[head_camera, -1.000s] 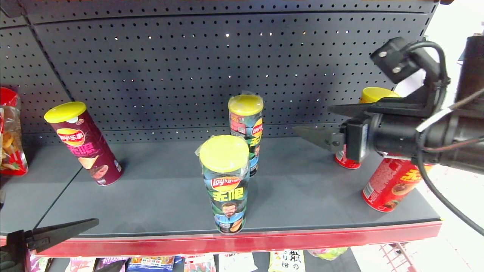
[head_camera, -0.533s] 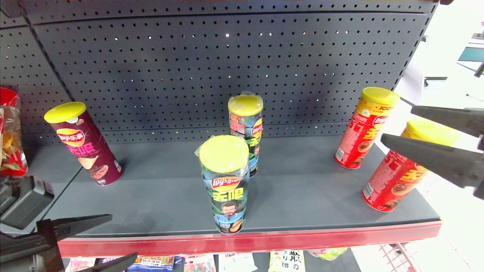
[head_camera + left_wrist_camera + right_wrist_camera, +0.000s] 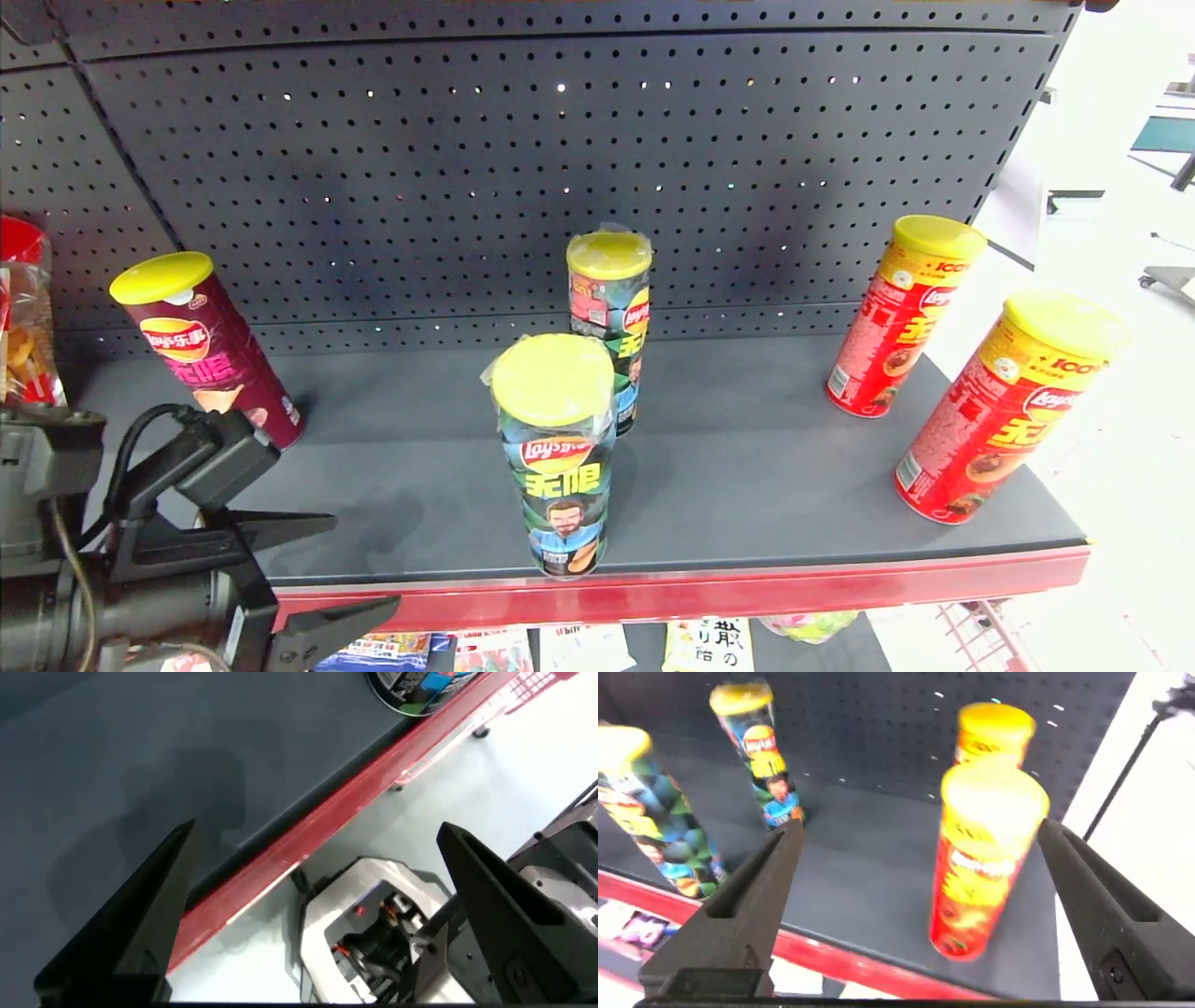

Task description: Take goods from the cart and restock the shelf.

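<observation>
A dark grey shelf (image 3: 747, 467) with a red front lip runs across the head view, backed by a grey pegboard (image 3: 448, 168). Five yellow-lidded crisp cans stand on it, all apart from one another. The purple can (image 3: 210, 359) is at 9 o'clock. The front green can (image 3: 557, 457) is at 6 o'clock by the lip, with the back green can (image 3: 609, 317) behind it near the pegboard. The rear red can (image 3: 901, 317) is at 2 o'clock and the front red can (image 3: 1004, 411) at 4 o'clock, close to the shelf's end. Pale floor (image 3: 1120, 523) lies beyond that end, at 3 o'clock.

The left gripper (image 3: 364, 560) hangs at 7 o'clock over the red lip, its jaws spread wide. The right gripper (image 3: 918, 835) is also wide open, off the shelf's front, facing the red cans.

A snack bag (image 3: 23, 327) is cut off at 9 o'clock. Packets (image 3: 579, 649) under the shelf are only partly visible.
</observation>
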{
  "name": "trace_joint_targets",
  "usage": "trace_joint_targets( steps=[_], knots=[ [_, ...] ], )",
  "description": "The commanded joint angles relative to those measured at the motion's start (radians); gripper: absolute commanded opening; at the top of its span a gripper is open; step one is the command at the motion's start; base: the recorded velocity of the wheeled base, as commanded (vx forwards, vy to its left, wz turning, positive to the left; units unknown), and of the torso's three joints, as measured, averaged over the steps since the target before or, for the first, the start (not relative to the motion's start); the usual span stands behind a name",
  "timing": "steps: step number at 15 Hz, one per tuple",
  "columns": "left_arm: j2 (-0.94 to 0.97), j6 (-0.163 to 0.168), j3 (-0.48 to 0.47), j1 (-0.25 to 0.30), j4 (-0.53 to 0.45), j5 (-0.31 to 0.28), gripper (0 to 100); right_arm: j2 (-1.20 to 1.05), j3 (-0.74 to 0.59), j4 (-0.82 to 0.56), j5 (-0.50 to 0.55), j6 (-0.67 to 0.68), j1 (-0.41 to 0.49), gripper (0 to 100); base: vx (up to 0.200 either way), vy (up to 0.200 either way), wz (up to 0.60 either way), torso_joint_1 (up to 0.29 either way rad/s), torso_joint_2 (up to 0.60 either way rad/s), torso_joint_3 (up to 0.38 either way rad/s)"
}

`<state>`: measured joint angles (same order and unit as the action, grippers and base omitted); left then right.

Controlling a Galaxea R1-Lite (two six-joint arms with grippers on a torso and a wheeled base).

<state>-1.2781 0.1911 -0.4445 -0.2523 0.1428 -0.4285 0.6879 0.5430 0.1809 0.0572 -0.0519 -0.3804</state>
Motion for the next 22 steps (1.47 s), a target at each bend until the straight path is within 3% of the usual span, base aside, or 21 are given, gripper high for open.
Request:
trace_joint_targets(
  steps=[1,3,19,22],
  knots=[
    [-0.112,-0.004,-0.019,-0.035,0.051,0.014,100,-0.037,-0.009,-0.001,0.001,0.009,0.011,100,0.000,0.000,0.00,0.000,0.00,0.000],
    [-0.172,-0.007,-0.042,-0.058,0.092,0.025,100,-0.037,-0.011,-0.001,0.001,0.017,0.023,100,0.000,0.000,0.00,0.000,0.00,0.000],
    [-0.406,-0.009,-0.258,-0.134,0.097,0.047,100,-0.037,-0.023,-0.003,0.001,0.047,0.044,100,0.000,0.000,0.00,0.000,0.00,0.000],
    [-0.434,-0.033,-0.284,-0.170,0.097,0.048,100,-0.037,-0.023,-0.003,0.001,0.050,0.044,100,0.000,0.000,0.00,0.000,0.00,0.000]
  ],
)
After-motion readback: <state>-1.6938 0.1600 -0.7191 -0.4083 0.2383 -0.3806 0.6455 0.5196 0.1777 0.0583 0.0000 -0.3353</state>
